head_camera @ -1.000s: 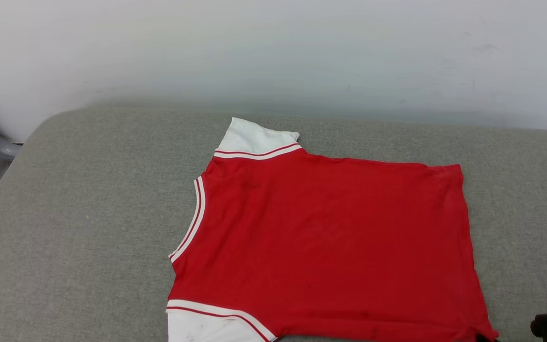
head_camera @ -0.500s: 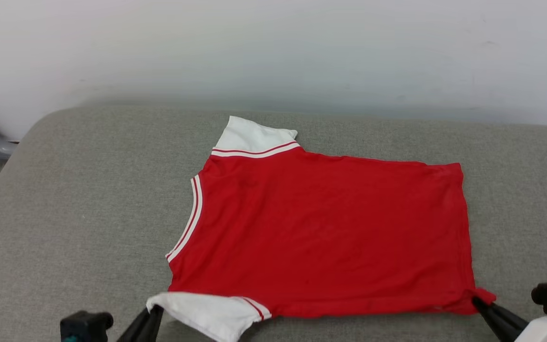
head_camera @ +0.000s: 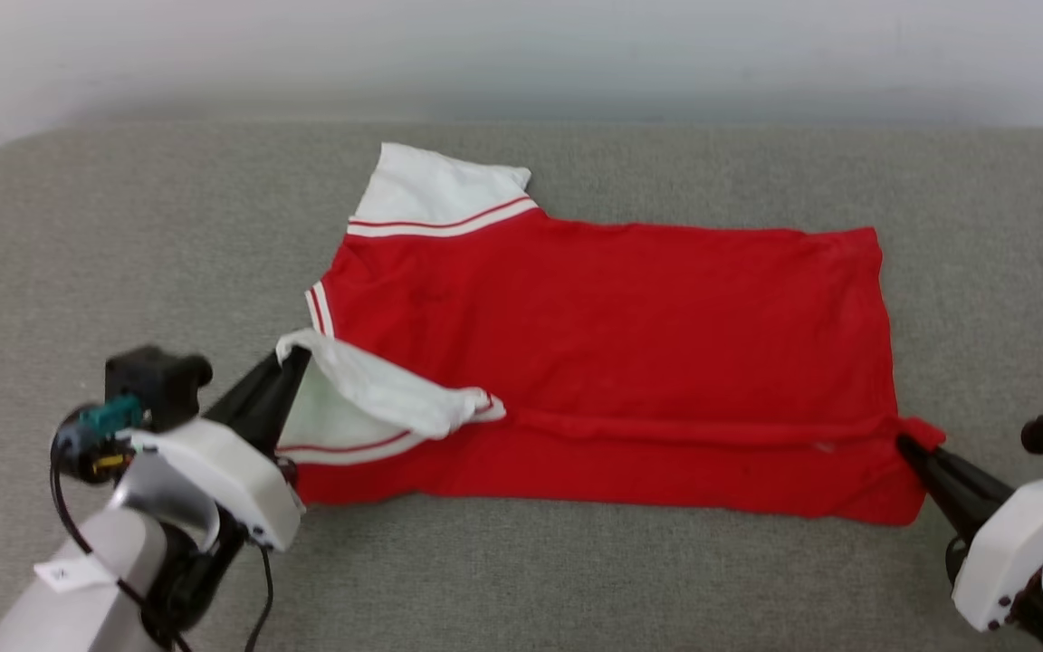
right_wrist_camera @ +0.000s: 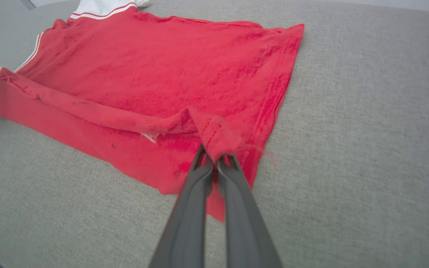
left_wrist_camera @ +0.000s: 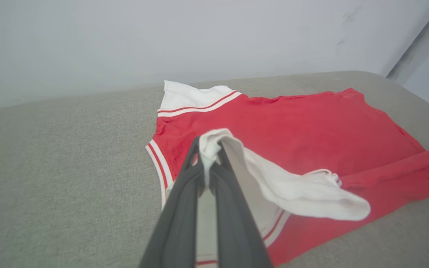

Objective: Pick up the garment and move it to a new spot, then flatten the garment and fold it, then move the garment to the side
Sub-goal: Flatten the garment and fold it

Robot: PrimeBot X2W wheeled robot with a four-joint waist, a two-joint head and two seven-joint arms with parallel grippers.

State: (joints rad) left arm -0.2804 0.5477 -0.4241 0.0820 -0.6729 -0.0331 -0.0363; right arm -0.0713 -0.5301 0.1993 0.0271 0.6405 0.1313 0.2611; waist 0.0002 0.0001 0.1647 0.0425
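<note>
Since half a second ago our two hands have climbed further into the head view and carried the near edge of the garment (head_camera: 630,299) up and over its own body, where before that edge lay almost flat. The camera has tilted as well, so the whole scene sits differently in frame. Our left hand (head_camera: 293,360) is pinched tight on the white near sleeve (head_camera: 386,389), which droops from its tips in a loose fold above the red cloth. Our right hand (head_camera: 909,444) is clamped just as tight on the red hem corner (right_wrist_camera: 214,137), held up off the layer beneath. Between the two grips a raised red ridge (head_camera: 684,426) runs along the shirt. We see the garment spread on the grey fabric surface (head_camera: 123,254), plain red side up, striped neckline toward our left, its far sleeve (head_camera: 435,186) flat near the pale wall (head_camera: 521,45).
</note>
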